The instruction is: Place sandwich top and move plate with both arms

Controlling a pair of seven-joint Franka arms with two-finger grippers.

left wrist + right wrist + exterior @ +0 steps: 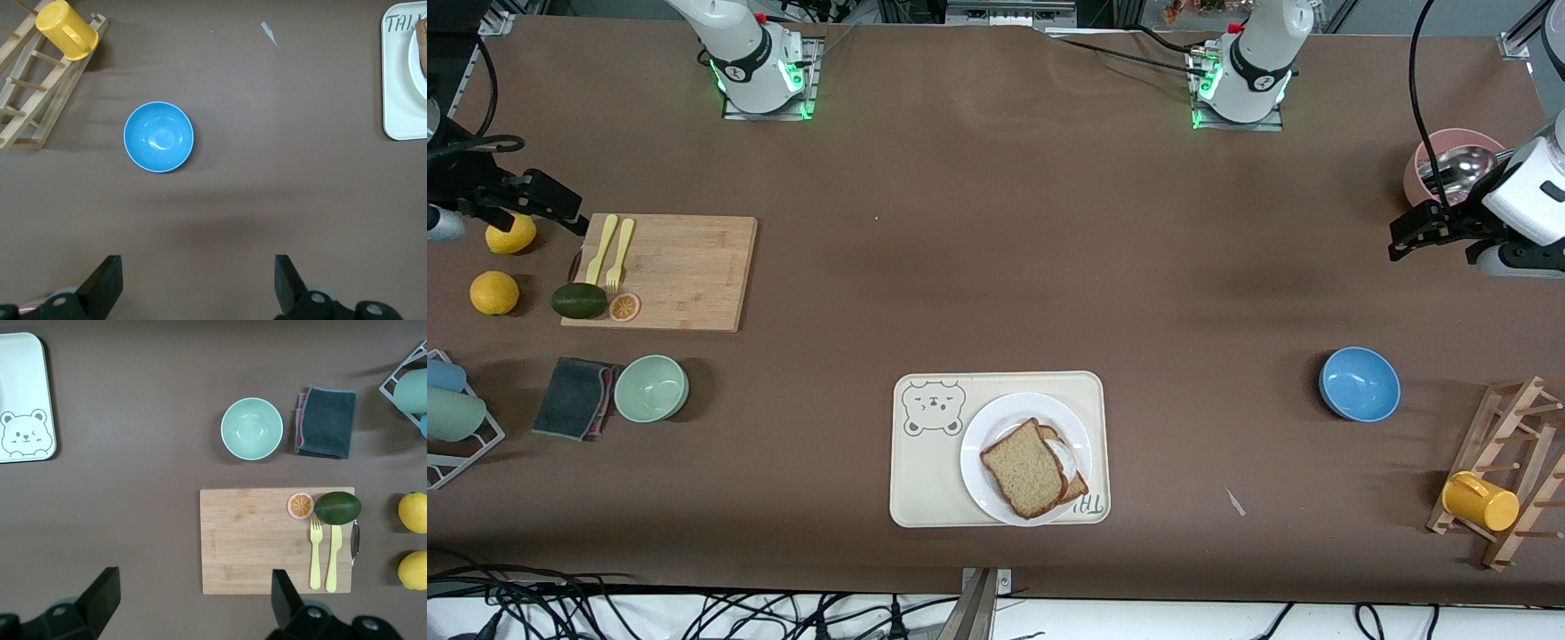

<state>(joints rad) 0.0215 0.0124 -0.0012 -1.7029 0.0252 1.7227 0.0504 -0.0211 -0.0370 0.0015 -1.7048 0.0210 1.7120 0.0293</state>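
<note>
I am reading the left gripper (pixel 1403 240) as hanging in the air at the left arm's end of the table, over bare tabletop near a pink bowl (pixel 1427 158) holding a metal spoon (pixel 1463 164). Its fingers (pixel 107 280) are standing wide apart with nothing between them. In its wrist view I am seeing a blue bowl (pixel 159 136), a wooden rack (pixel 30 93) carrying a yellow cup (pixel 65 29), and a corner of the cream tray (pixel 400 100).

The right gripper (pixel 560 210) is hanging over the table's other end, just beside the cutting board (pixel 685 276) and a lemon (pixel 511 234). Its fingers (pixel 103 597) are likewise spread and holding nothing. Below it the wrist view is showing the board with a yellow fork (pixel 316 550), a yellow knife (pixel 333 557), an avocado (pixel 337 507) and an orange slice (pixel 300 505), then a green bowl (pixel 251 428) and a dark cloth (pixel 325 421).

The sandwich top (pixel 1024 468) is lying on the plate (pixel 983 444), apart from both grippers. It is a speckled tan slice with a darker brown crust, bare on its upper face, and it is sitting askew over a lower slice (pixel 1077 487) whose corner and some white filling are showing at its edge. The plate is round, glossy and white, resting on the tray beside the bear drawing (pixel 933 408), in the middle of the table's length and nearer the front camera than both bowls.
</note>
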